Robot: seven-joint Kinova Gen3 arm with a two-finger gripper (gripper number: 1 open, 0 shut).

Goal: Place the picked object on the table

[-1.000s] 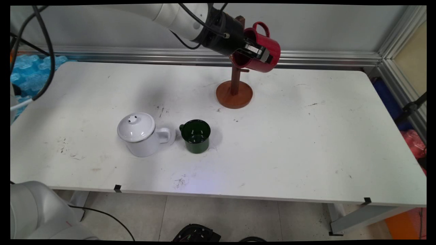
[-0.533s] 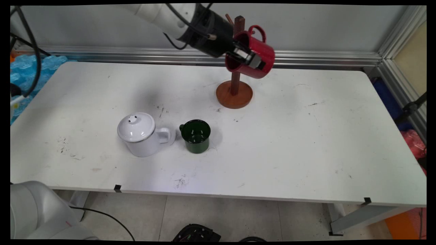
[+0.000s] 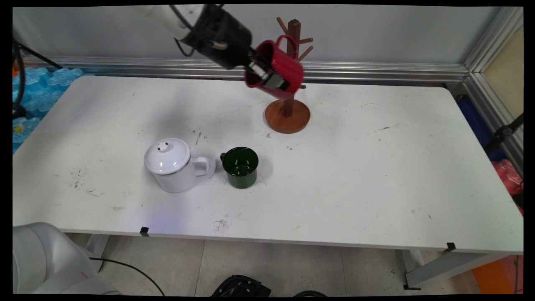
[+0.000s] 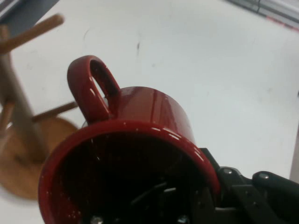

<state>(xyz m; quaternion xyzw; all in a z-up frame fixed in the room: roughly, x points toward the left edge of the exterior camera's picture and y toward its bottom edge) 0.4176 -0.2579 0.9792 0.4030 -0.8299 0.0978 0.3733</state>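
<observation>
Red mug carried in the air beside the wooden mug tree.

The white desk (image 3: 376, 167) bore, near its far edge, the mug tree (image 3: 289, 83), standing upright on its round base. Toward the near left stood a lidded white pot (image 3: 173, 165), with a green mug (image 3: 240, 166) just beside its handle. Above the desk, just left of the tree's post, the gripper (image 3: 267, 75) held the red mug (image 3: 278, 69), its fingers clamped on the rim, one inside the cup and one outside. The mug was tilted, mouth toward the hand, base pointing down toward the tree, handle uppermost near the pegs.
</observation>
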